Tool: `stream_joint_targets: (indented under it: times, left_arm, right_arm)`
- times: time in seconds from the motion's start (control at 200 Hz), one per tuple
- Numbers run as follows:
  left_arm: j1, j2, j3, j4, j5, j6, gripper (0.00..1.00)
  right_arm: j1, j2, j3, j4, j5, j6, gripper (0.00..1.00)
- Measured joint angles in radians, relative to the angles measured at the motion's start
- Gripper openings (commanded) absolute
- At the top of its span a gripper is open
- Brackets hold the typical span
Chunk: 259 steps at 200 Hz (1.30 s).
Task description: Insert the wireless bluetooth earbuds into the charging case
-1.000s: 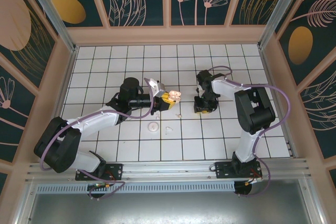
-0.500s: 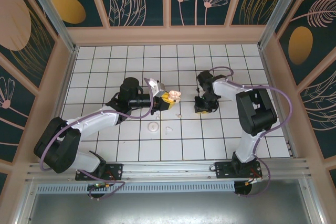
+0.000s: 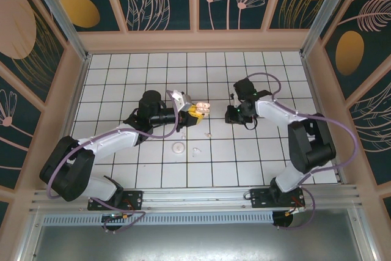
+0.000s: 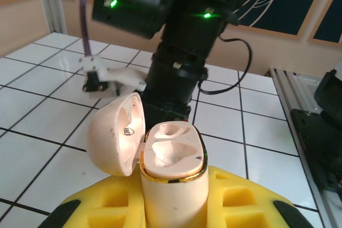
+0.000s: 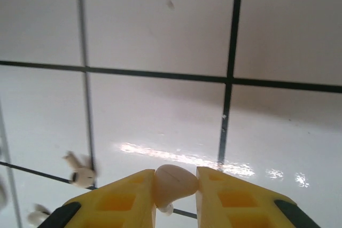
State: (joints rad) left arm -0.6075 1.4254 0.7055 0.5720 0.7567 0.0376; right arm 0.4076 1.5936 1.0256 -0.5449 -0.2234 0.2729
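1. Over the last second the right arm has swung its elbow outward and brought the right gripper (image 3: pixel 234 114) closer to the case. The left arm is unmoved.
2. One earbud (image 5: pixel 172 181) is pinched between the right gripper's yellow fingers.
3. The charging case (image 4: pixel 172 182) stands lid-open, clamped in the left gripper (image 4: pixel 173 209).
4. A second earbud (image 5: pixel 80 174) lies loose on the tiled floor (image 5: pixel 160 36).
5. A white disc (image 3: pixel 178 147) sits nearer the bases.
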Motion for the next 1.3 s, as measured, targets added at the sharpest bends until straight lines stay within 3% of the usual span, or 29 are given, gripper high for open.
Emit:
stream_joint_targets:
  times: [0.36, 0.53, 0.811, 1.296]
  left_arm:
    - [0.000, 0.073, -0.016, 0.166, -0.054, -0.029, 0.15]
    - [0.000, 0.105, -0.016, 0.250, -0.063, -0.051, 0.15]
    - [0.000, 0.127, -0.016, 0.340, -0.071, -0.078, 0.15]
    - [-0.001, 0.127, -0.016, 0.368, -0.083, -0.088, 0.15]
  right_arm:
    - [0.012, -0.341, -0.101, 0.280, -0.040, 0.018, 0.26]
    - [0.032, -0.432, -0.116, 0.382, -0.058, 0.018, 0.25]
    - [0.119, -0.479, -0.147, 0.508, -0.081, 0.014, 0.25]
    - [0.168, -0.478, -0.180, 0.581, -0.112, 0.013, 0.25]
